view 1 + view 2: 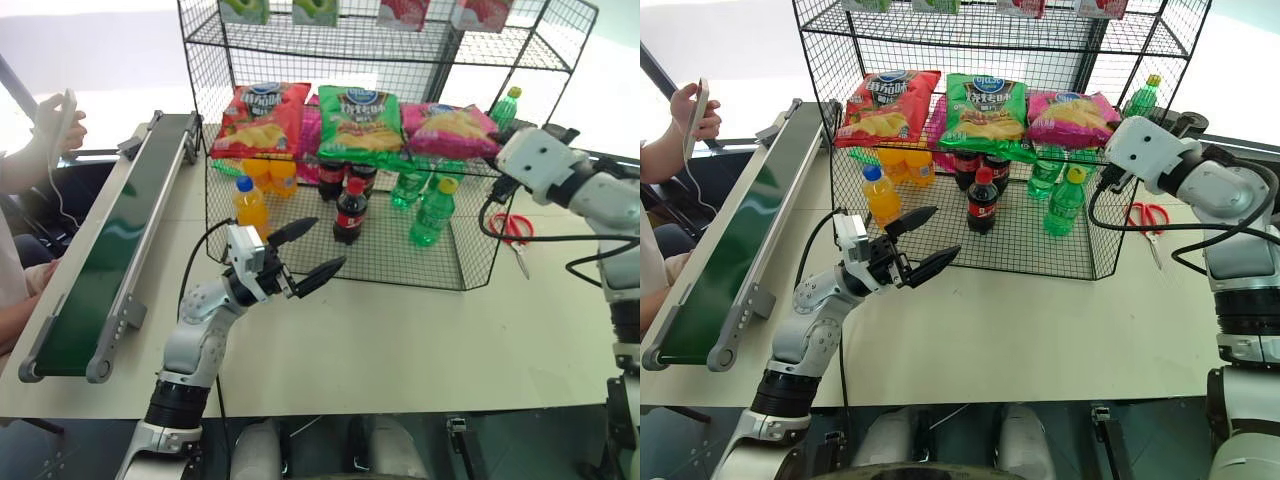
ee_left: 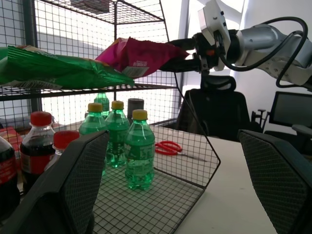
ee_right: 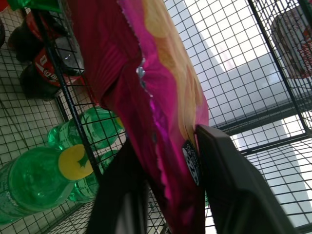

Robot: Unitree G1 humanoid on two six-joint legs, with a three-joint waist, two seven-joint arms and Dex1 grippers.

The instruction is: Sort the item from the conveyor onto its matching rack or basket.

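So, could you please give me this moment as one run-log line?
right gripper: shut on crinkly pink chips bag | bag: on black wire rack middle shelf | left gripper: open, empty | dark green conveyor belt: bare

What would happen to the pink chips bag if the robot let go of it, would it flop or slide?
The pink chips bag looks puffy and crinkly, so it is probably light and floppy. The right gripper pinches only its thin edge, which bends. It lies on the wire rack shelf near the side, so it would likely stay, though its glossy skin might slide.

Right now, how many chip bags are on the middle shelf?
4: a red bag on the left, a green bag in the middle, a pink bag on the right, and a second pink bag peeking between red and green. Others may be hidden.
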